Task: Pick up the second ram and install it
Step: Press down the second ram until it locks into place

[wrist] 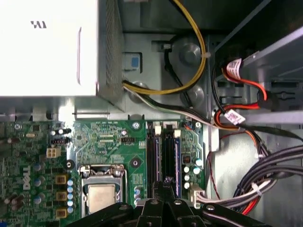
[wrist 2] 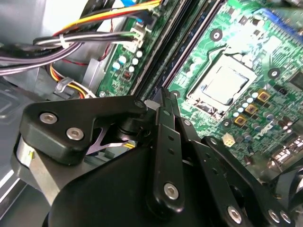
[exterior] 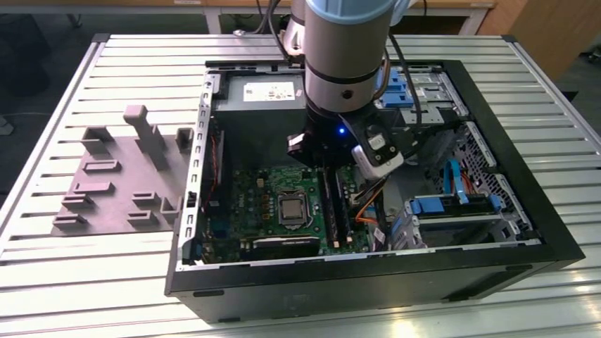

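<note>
Judging progress: we read the job as far on; the second ram (wrist: 166,151) seems to be at the memory slots and no longer out on the worktop (exterior: 94,282).
Arm: it reaches straight down into the open computer case (exterior: 376,282), with the gripper (exterior: 329,169) low over the green board (exterior: 263,197).
Fingers: in the second wrist view they are drawn close together, flat against each other, and we see nothing pinched between them.
Fingertips: in the first wrist view they end right over the long black slots (wrist: 152,151), beside the processor (wrist: 102,196).
Second ram: we take it to be the long dark strip lying along the slot under the fingertips. Whether the tips touch its top edge we cannot tell.
Seating: we cannot tell from these views whether the stick is pressed fully home or only resting in the slot.
Grey holder (exterior: 112,183): it stands on the worktop at the exterior view's left, right beside the case, and we see no stick on its posts.
Done, as we judge: pick-up and carrying over to the board.
Left, as we judge: at most the final push and the clips, if those are not closed.
Nearby: the silver power box (wrist: 47,47) and cable bundles (wrist: 265,175) lie apart from the fingers.
</note>
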`<state>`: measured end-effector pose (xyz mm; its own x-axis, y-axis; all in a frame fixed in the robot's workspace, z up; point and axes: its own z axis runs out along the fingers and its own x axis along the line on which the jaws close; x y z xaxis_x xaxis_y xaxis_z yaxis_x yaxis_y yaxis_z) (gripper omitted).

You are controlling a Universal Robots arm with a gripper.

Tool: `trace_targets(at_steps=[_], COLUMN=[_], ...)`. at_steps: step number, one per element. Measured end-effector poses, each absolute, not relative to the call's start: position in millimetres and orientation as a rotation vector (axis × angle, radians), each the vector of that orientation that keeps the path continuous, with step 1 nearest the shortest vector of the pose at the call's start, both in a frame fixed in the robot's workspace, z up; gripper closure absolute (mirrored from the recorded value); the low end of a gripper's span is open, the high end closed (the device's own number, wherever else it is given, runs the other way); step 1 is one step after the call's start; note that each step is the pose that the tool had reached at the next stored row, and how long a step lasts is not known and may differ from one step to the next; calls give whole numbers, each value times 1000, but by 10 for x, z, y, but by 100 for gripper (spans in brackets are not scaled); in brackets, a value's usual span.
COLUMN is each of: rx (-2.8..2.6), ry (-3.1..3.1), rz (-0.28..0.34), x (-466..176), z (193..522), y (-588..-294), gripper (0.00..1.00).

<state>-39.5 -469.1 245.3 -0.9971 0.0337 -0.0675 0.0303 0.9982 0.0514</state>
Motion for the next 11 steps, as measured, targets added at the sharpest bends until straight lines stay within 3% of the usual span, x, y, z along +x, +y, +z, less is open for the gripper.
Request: trace_targets(at_steps=[11], rx=[49], ry=[3072], rz=[78], x=[-395], z=[2449], y=[-4502], gripper=[89])
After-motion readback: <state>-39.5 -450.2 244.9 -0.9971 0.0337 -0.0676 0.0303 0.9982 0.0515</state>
